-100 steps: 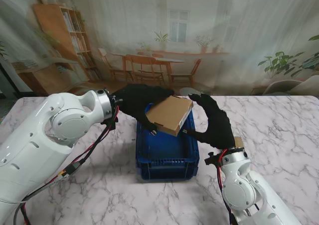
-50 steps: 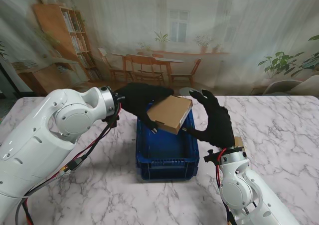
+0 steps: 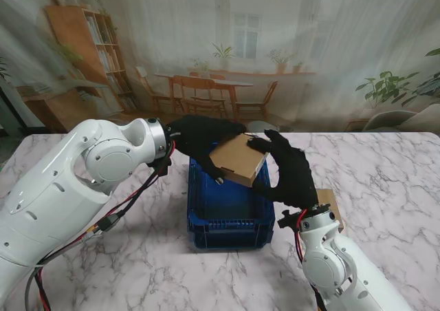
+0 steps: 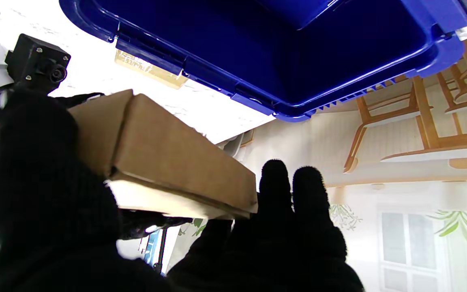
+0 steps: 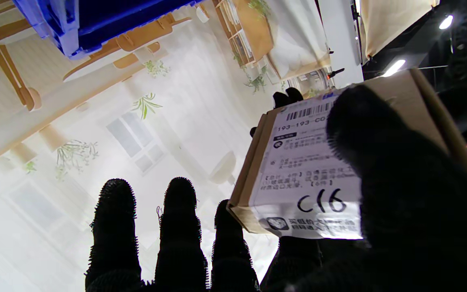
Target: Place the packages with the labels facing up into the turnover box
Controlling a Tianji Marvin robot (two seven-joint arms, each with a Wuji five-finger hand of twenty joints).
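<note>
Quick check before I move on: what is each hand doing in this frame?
Left hand: holding the flat brown cardboard package, above the blue plastic turnover box.
Right hand: closing on the same package.

tilted cardboard package (image 3: 238,159), above blue turnover box (image 3: 230,227)

White marble table (image 3: 412,173), printed backdrop (image 3: 227,56) of chairs and plants.

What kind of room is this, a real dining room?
Probably a test or demo setup, not a home. The dining room is a printed backdrop hung behind a marble-look table. On the table stands a blue turnover box, over which the left hand holds a labelled cardboard package as the right closes on it.
</note>
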